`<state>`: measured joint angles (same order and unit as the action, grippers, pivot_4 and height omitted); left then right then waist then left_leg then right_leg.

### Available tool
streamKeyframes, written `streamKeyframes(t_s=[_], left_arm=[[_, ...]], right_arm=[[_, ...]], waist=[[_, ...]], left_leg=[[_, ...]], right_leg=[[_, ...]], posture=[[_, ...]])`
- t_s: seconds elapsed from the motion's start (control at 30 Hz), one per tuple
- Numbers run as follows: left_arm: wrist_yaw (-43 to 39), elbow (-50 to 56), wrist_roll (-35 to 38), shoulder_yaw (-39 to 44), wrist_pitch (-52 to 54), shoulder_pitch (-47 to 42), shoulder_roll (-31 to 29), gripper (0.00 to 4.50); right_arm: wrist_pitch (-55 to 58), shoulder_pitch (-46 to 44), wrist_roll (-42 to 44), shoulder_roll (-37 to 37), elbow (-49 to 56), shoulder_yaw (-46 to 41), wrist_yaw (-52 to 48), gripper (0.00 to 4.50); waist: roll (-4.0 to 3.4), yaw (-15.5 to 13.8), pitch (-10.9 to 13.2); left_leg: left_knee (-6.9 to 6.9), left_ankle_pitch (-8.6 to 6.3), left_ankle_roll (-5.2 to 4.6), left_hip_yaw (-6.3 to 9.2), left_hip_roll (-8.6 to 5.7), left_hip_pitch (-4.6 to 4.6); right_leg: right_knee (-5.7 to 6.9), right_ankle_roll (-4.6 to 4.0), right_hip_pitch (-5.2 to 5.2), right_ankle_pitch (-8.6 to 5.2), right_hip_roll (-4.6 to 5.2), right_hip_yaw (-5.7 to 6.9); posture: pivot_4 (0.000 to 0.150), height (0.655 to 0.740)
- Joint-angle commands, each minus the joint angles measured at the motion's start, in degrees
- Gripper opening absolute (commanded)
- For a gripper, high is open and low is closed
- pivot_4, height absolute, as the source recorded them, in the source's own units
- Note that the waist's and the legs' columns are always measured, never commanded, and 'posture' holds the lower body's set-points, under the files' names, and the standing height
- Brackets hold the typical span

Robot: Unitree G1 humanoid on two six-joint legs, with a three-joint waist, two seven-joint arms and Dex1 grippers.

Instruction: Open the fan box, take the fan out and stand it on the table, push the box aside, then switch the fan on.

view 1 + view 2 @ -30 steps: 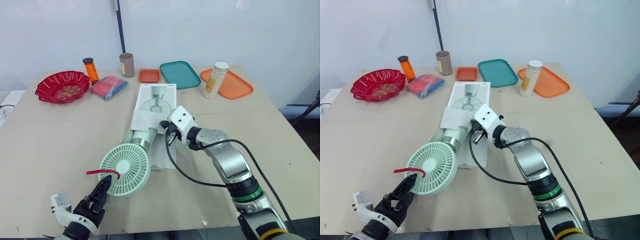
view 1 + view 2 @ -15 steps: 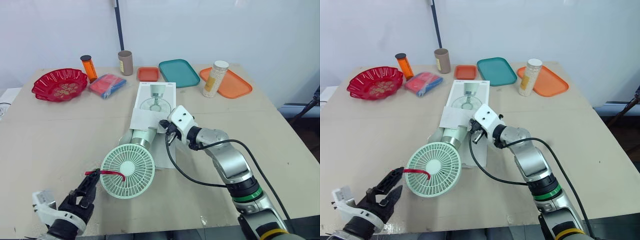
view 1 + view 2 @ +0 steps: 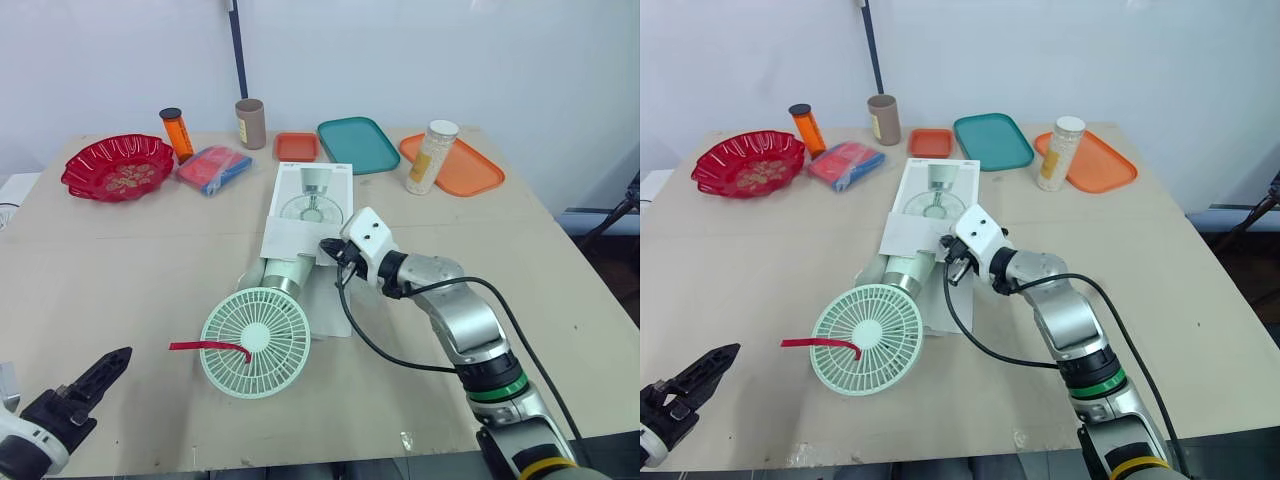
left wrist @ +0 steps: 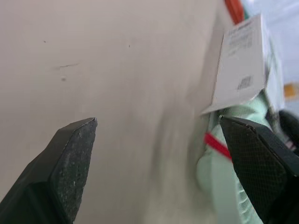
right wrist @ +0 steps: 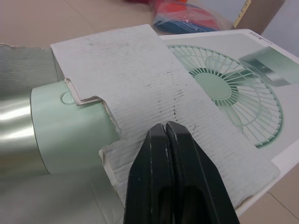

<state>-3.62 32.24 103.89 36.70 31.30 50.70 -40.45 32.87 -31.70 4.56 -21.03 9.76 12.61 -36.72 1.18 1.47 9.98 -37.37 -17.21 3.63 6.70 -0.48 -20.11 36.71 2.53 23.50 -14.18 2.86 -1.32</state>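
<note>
Lying flat on the bench (image 3: 120, 260), the fan box (image 3: 312, 205) is gaping toward the robot. The mint fan (image 3: 264, 315) is lying half out, its long axis slanting, grille (image 3: 252, 346) pointing near-left and base tucking under the flap (image 5: 140, 70). The right pincer (image 3: 330, 250) is hovering at that flap, fingers pressed together. The left pincer (image 4: 158, 122) is hanging spread, well apart.

The left end effector (image 4: 159, 122) gapes wide, right end effector (image 5: 167, 127) pinched together.

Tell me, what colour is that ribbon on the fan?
Red. The ribbon hangs off the pale green fan; the left eye view shows it best.
</note>
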Motion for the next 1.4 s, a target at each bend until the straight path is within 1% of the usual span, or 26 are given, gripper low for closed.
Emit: streamKeyframes(t_s=[0.03, 0.13, 0.27, 0.4, 0.43, 0.47, 0.5, 0.53, 0.57, 0.67, 0.7, 0.73, 0.77, 0.8, 1.0, 1.13, 1.27, 1.33, 1.4], left_arm=[[-6.3, -3.9, -6.0, 2.2, 3.5, -2.1, -2.4, 4.44], [-11.5, -7.1, -11.2, 1.9, 6.0, -4.2, -3.8, 4.44], [-17.2, -9.6, -17.4, 1.7, 8.5, -6.4, -5.0, 4.44], [-21.2, -11.8, -21.9, 2.0, 10.6, -8.9, -5.8, 4.44], [-22.7, -12.5, -24.4, 1.7, 10.6, -9.7, -6.5, 4.44], [-23.3, -13.2, -25.0, 1.7, 11.2, -10.7, -6.8, 4.5], [-24.5, -13.6, -26.3, 1.6, 11.7, -11.4, -7.1, 4.5], [-25.3, -14.0, -27.2, 1.6, 12.3, -12.1, -7.3, 4.5], [-25.9, -14.4, -27.8, 1.6, 12.8, -12.8, -7.4, 4.5], [-27.8, -15.3, -30.3, 1.7, 14.1, -14.7, -7.6, 4.5], [-28.4, -15.7, -31.0, 1.6, 14.5, -15.6, -7.6, 4.5], [-29.2, -16.0, -32.1, 1.3, 14.7, -16.3, -7.9, 4.5], [-29.8, -16.0, -32.8, 1.0, 14.9, -16.9, -8.0, 4.5], [-30.2, -16.0, -33.4, 0.6, 15.0, -17.4, -8.2, 4.5], [-33.4, -13.0, -38.9, -2.6, 13.6, -19.0, -8.9, 4.5], [-34.4, -12.8, -41.3, -4.3, 13.0, -20.7, -8.9, 4.5], [-37.6, -12.7, -47.1, -6.8, 9.9, -21.8, -10.2, 4.5], [-40.9, -13.2, -54.6, -9.3, 3.0, -22.7, -12.5, 4.5], [-43.6, -14.7, -64.4, -12.6, -6.9, -24.5, -13.9, 4.5]], right_arm=[[2.8, -0.1, 3.8, -1.1, 3.2, -2.0, -2.7, 0.0], [3.8, 0.0, 6.3, -2.4, 5.8, -3.4, -4.6, 0.0], [5.8, -0.2, 9.8, -3.7, 8.1, -5.2, -5.9, 0.0], [7.8, -0.3, 14.2, -5.5, 11.3, -7.0, -8.2, 0.0], [9.5, -0.4, 16.9, -6.5, 12.6, -8.4, -9.8, 0.0], [11.2, -0.6, 19.8, -8.0, 14.0, -9.9, -11.6, 0.54], [13.0, -0.7, 22.7, -9.8, 15.3, -11.3, -13.7, 0.64], [14.2, -0.7, 25.0, -11.7, 16.2, -12.4, -15.6, 1.21], [15.1, -0.7, 26.9, -13.5, 16.7, -13.2, -17.4, 1.59], [15.6, -0.2, 31.0, -19.0, 17.3, -14.7, -22.7, 3.04], [15.3, 0.1, 31.8, -21.1, 17.1, -14.9, -25.0, 3.36], [14.8, 0.3, 32.4, -23.3, 16.8, -14.9, -27.3, 3.59], [14.5, 0.5, 33.0, -25.0, 16.4, -15.0, -29.1, 4.07], [14.4, 0.6, 33.5, -26.4, 16.2, -15.1, -30.7, 4.4], [14.1, 0.9, 37.1, -31.3, 17.1, -16.9, -36.6, 4.4], [12.4, -0.1, 35.9, -31.3, 16.6, -16.2, -36.3, 4.4], [8.6, 0.6, 33.5, -32.8, 16.5, -15.0, -38.4, 4.4], [7.5, 1.1, 32.8, -33.5, 16.3, -14.9, -39.2, 4.4], [6.9, 1.4, 32.7, -33.7, 15.9, -14.7, -39.4, 4.4]], waist=[[-0.04, 0.0, 0.1], [-0.09, 0.0, 0.3], [-0.03, 0.1, 0.4], [-0.05, 0.2, 0.4], [-0.08, 0.3, 0.5], [-0.07, 0.3, 0.5], [-0.06, 0.3, 0.5], [-0.05, 0.3, 0.6], [-0.03, 0.3, 0.6], [0.01, 0.4, 0.6], [0.01, 0.4, 0.6], [0.0, 0.4, 0.6], [0.01, 0.4, 0.6], [0.01, 0.4, 0.6], [0.02, 0.5, 0.6], [0.02, 0.5, 0.6], [0.05, 0.5, 0.6], [0.03, 0.5, 0.6], [0.03, 0.4, 0.6]], left_leg=[[0.01, 0.0, 0.0, 0.01, 0.0, -0.02], [0.03, -0.01, 0.01, 0.02, 0.03, -0.13], [0.04, -0.04, 0.04, -0.05, 0.08, -0.29], [0.04, -0.03, 0.05, -0.05, 0.09, -0.5], [0.04, -0.03, 0.05, -0.05, 0.1, -0.5], [0.04, -0.03, 0.06, -0.06, 0.1, -0.5], [0.03, -0.03, 0.06, -0.06, 0.11, -0.51], [0.03, -0.03, 0.06, -0.05, 0.1, -0.51], [0.02, -0.03, 0.06, -0.05, 0.1, -0.52], [0.02, -0.04, 0.03, -0.07, 0.1, -0.52], [0.02, -0.04, 0.03, -0.08, 0.11, -0.52], [0.02, -0.04, 0.03, -0.09, 0.12, -0.51], [0.02, -0.04, 0.03, -0.09, 0.13, -0.51], [0.01, -0.04, 0.03, -0.09, 0.13, -0.51], [0.0, -0.04, 0.03, -0.16, 0.17, -0.49], [0.0, -0.04, 0.03, -0.2, 0.18, -0.5], [-0.01, -0.04, 0.03, -0.2, 0.18, -0.5], [-0.01, -0.04, 0.03, -0.21, 0.19, -0.5], [-0.04, -0.03, 0.05, -0.23, 0.19, -0.5]], right_leg=[[0.0, -0.03, 0.02, -0.01, -0.01, 0.01], [0.0, -0.11, 0.14, 0.02, -0.03, 0.01], [0.01, -0.45, 0.33, 0.21, -0.02, 0.02], [0.03, -0.22, 0.55, 0.42, -0.03, 0.03], [0.03, -0.22, 0.55, 0.43, -0.03, 0.05], [0.03, -0.22, 0.56, 0.45, -0.02, 0.05], [0.03, -0.22, 0.56, 0.46, -0.02, 0.06], [0.03, -0.22, 0.55, 0.46, -0.02, 0.07], [0.04, -0.21, 0.56, 0.46, -0.01, 0.06], [0.03, -0.2, 0.55, 0.45, 0.0, 0.08], [0.04, -0.21, 0.56, 0.46, 0.0, 0.1], [0.04, -0.21, 0.56, 0.46, 0.0, 0.11], [0.04, -0.21, 0.56, 0.46, 0.0, 0.12], [0.04, -0.21, 0.56, 0.46, 0.0, 0.12], [0.04, -0.19, 0.56, 0.48, 0.0, 0.13], [0.04, -0.24, 0.58, 0.53, 0.02, 0.13], [0.04, -0.24, 0.57, 0.53, 0.01, 0.13], [0.04, -0.26, 0.58, 0.55, 0.0, 0.13], [0.05, -0.27, 0.58, 0.6, 0.01, 0.13]], posture=[[0.15, 0.74], [0.15, 0.74], [0.15, 0.74], [0.15, 0.74], [0.15, 0.74], [0.15, 0.74], [0.15, 0.74], [0.15, 0.74], [0.15, 0.74], [0.15, 0.74], [0.15, 0.74], [0.15, 0.74], [0.15, 0.74], [0.15, 0.74], [0.15, 0.74], [0.15, 0.74], [0.15, 0.74], [0.15, 0.74], [0.15, 0.74]])
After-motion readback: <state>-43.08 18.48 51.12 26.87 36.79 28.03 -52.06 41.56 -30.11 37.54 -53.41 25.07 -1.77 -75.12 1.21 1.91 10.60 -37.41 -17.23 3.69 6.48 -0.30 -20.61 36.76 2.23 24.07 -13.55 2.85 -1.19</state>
